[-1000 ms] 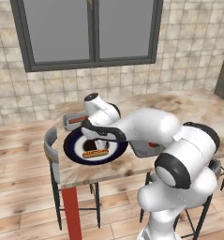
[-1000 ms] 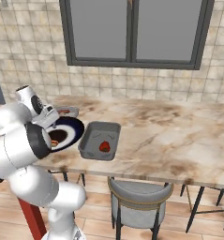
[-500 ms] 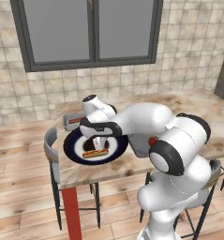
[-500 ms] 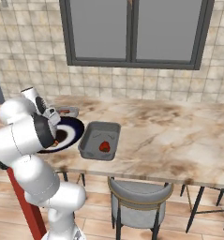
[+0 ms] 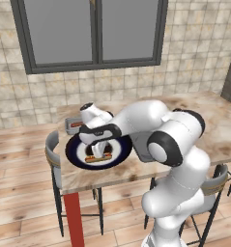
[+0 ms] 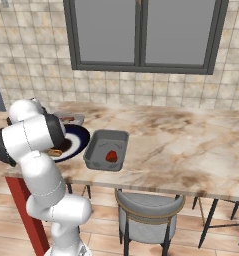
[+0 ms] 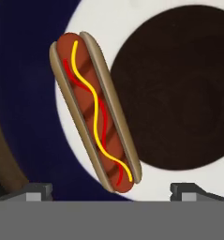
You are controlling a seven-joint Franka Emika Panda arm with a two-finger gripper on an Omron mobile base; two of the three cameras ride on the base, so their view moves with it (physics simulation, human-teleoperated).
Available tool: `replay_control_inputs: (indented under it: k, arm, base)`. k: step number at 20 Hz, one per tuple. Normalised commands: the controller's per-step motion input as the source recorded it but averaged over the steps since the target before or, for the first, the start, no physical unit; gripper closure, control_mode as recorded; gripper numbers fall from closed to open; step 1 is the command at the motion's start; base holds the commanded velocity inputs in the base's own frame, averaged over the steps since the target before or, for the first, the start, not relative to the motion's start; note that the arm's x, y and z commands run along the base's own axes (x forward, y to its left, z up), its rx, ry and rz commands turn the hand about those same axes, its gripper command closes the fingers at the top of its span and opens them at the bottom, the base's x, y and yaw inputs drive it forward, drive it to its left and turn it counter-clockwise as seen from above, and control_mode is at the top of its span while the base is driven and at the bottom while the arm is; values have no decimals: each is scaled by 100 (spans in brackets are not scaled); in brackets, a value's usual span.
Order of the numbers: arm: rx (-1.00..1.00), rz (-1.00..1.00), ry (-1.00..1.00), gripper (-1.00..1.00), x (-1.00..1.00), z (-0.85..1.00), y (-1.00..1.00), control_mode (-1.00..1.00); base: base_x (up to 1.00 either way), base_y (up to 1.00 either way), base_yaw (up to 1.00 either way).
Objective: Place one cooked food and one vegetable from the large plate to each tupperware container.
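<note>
One tupperware container (image 6: 107,149), beside the large plate (image 5: 78,155) on the table (image 6: 191,145), holds a red vegetable; the other container (image 5: 74,125), behind the plate, seems to hold something reddish. A hot dog (image 7: 95,111) remains on the plate. The tool (image 7: 111,190) hovers over it, tips wide apart, holding nothing.

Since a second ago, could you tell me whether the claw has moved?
Yes. The claw has come down toward the hot dog on the large plate, jaws open.
</note>
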Motion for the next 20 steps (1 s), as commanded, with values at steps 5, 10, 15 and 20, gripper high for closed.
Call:
replay_control_inputs:
  k: [5,10,15,20]
  arm:
    - [-14,0,0,-100,19,-28,29,-100]
    - [-12,0,0,-100,7,-42,11,-100]
    - [-9,0,0,-100,14,-33,0,-100]
    - [-3,1,0,-100,27,-4,2,-100]
  base:
    - [0,0,0]
    - [0,0,0]
    - [0,0,0]
    - [0,0,0]
